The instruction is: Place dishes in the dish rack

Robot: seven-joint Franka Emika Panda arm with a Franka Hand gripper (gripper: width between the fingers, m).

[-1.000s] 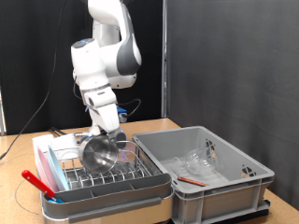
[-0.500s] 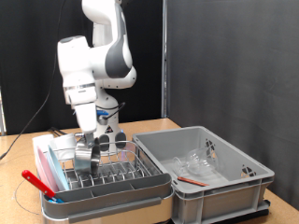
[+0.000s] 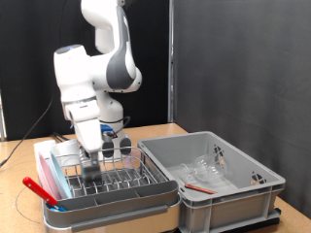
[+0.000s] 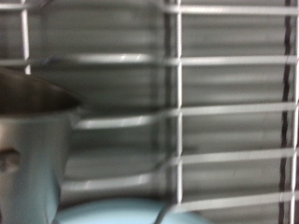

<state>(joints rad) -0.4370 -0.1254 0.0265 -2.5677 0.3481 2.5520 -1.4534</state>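
Resting low inside the dish rack (image 3: pixel 107 180), the steel bowl (image 3: pixel 93 165) appears in the exterior view as a dark, blurred shape at the left centre of the frame, directly beneath the gripper (image 3: pixel 97 155). The wrist view shows the bowl (image 4: pixel 33 140) up close at the left edge of the frame, its shiny wall and rim filling that side, with the rack's wires (image 4: pixel 177 93) crossing right behind it. Its wall meets the wire grid there, which reads as the bowl being set down into the slots so the wires can prop it on edge.

A pale blue curved rim, likely the light blue plate (image 4: pixel 117 213), shows along the bottom centre of the wrist view, just beside the bowl; my judgement is that it already sits in the rack.

The gripper is down in the rack at the bowl, but motion blur hides the fingers, so I cannot tell whether they are apart or clamped on the rim. The arm (image 3: pixel 97 68) leans down from the upper left of the frame to reach it.

The rack sits in its white tray (image 3: pixel 117 206) at the lower left of the exterior view, with a red-handled utensil (image 3: pixel 39 186) at its left end. To the right, the large grey crate (image 3: pixel 224 180) holds small clear glass pieces (image 3: pixel 209 165), not yet moved to the rack.
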